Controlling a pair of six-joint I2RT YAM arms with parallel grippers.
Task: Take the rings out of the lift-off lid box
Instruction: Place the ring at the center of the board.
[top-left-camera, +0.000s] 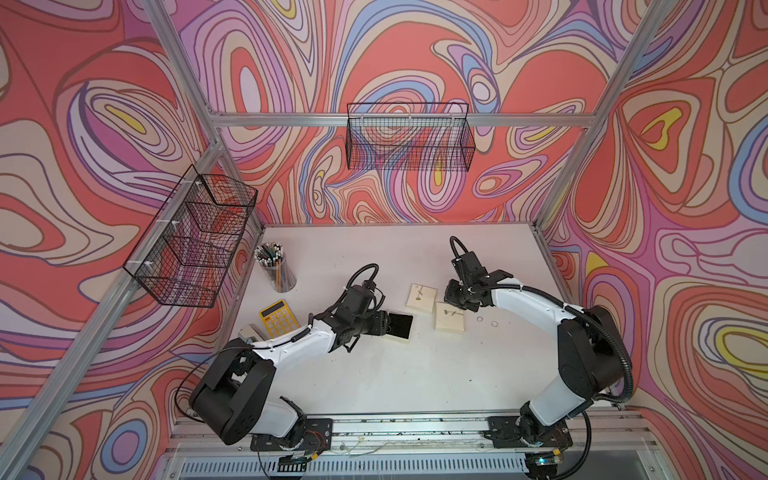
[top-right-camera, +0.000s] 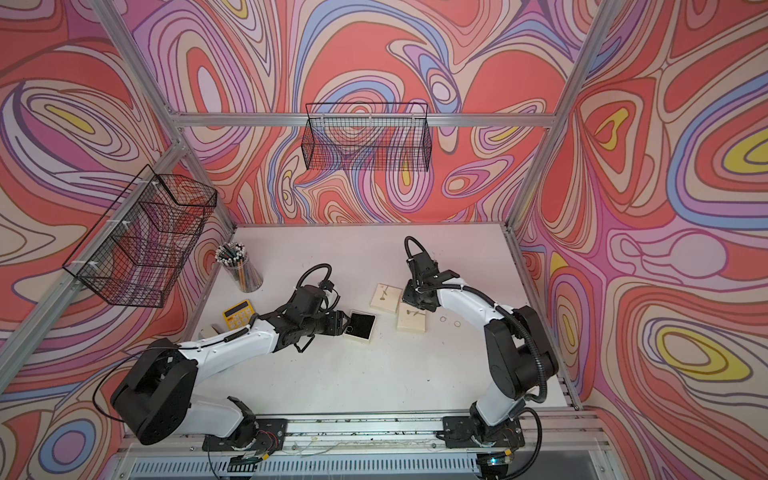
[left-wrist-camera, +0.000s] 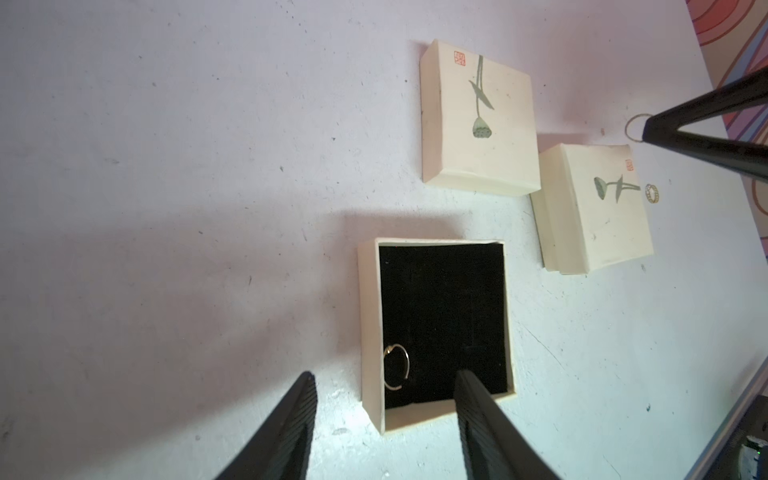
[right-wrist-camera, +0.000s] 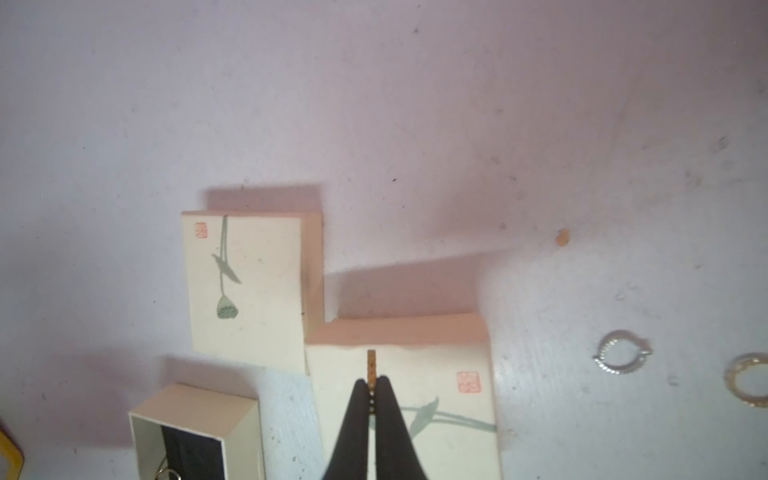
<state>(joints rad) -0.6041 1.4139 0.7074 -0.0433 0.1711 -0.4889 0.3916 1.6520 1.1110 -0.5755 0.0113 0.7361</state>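
The cream lift-off lid box (left-wrist-camera: 370, 311) stands open with a black lining, and it shows in both top views (top-left-camera: 398, 339). One thin ring (left-wrist-camera: 397, 368) lies inside it near a wall. My left gripper (left-wrist-camera: 384, 374) hangs open and empty over the box's near end, one finger outside the wall and one over the lining. My right gripper (right-wrist-camera: 372, 384) is shut on a gold ring (right-wrist-camera: 371, 362) seen edge-on, above a cream lotus-print lid (right-wrist-camera: 440, 374). Two more rings (right-wrist-camera: 622, 352) (right-wrist-camera: 748, 380) lie on the table to its right, also seen in a top view (top-left-camera: 480, 319).
A second lotus-print cream box (top-left-camera: 422, 297) lies touching the first. A pencil cup (top-left-camera: 279, 266) and a yellow calculator (top-left-camera: 278, 318) stand at the table's left. Black wire baskets hang on the left wall (top-left-camera: 195, 237) and the back wall (top-left-camera: 409, 137).
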